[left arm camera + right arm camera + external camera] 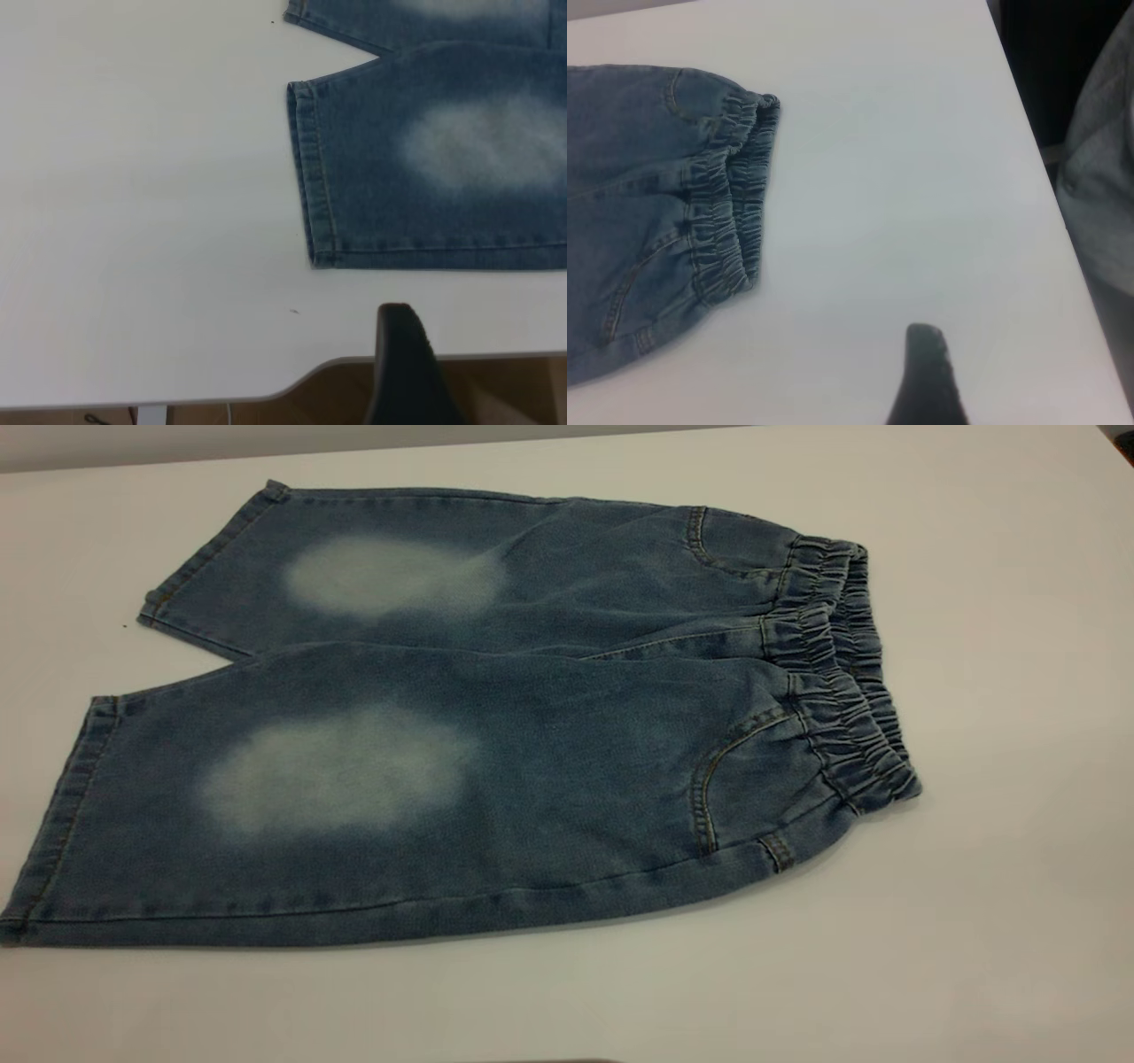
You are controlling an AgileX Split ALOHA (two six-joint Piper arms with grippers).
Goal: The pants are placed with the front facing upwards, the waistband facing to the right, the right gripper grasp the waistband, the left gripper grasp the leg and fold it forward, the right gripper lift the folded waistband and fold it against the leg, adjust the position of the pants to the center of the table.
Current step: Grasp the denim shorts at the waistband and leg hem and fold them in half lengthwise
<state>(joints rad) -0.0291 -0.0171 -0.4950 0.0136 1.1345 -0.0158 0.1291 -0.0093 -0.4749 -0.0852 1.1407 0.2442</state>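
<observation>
1. Exterior view: the pants (496, 717), short blue denim with tan stitching, lie spread flat and unfolded on the white table (1001, 921), front side up.
2. The nearer leg (354, 797) fills the lower left, its hem at the left edge of the view, with a pale faded oval (341, 766) on its front and a curved front pocket (753, 779) toward the waist.
3. The farther leg (399, 576) lies just behind it, carrying its own faded oval (390, 576); the two legs part in a narrow V near the hems.
4. The waistband (842, 664), gathered and ruffled, runs along the pants' right end, and bare tabletop lies beyond it.
5. Neither arm shows in this view.
6. Left wrist view: one dark finger of the left gripper (407, 367) sits above the table's near edge, close to the nearer leg's hem (310, 177) but not touching it. Only that one finger shows, so I cannot tell whether the gripper is spread or pressed together.
7. Right wrist view: a single dark finger of the right gripper (928, 376) hangs over bare table, apart from the waistband (731, 204). Its spread cannot be told either.
8. Past the table's right edge in that view, grey cloth (1103, 195) hangs against a dark background.
</observation>
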